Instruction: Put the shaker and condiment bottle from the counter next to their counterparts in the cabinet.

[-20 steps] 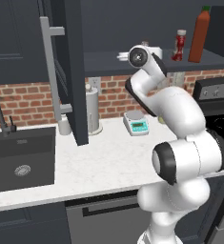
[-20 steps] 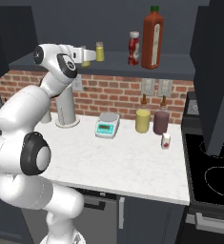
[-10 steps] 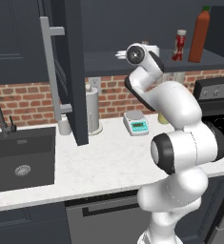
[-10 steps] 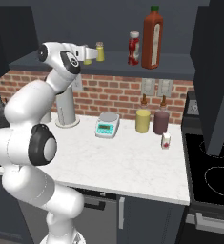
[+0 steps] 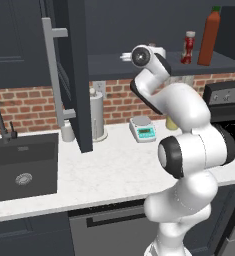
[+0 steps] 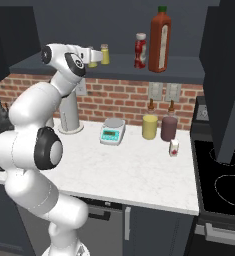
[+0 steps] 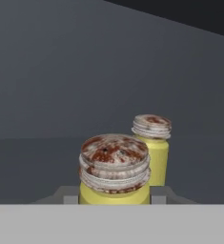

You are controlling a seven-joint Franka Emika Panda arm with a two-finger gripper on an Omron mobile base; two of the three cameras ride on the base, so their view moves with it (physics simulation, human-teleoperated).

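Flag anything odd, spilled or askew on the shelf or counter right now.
Nothing stands out. The gripper holds the shaker upright at the cabinet shelf, just short of its twin. The condiment bottle and tall bottle stand upright; nothing spilled.

White arm [image 6: 34, 105] raised high, wrist level, jaws closed on the shaker [image 7: 114, 169].

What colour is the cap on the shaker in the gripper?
Grey-silver with rusty red-brown speckles on the shaker; clearest in the hand view.
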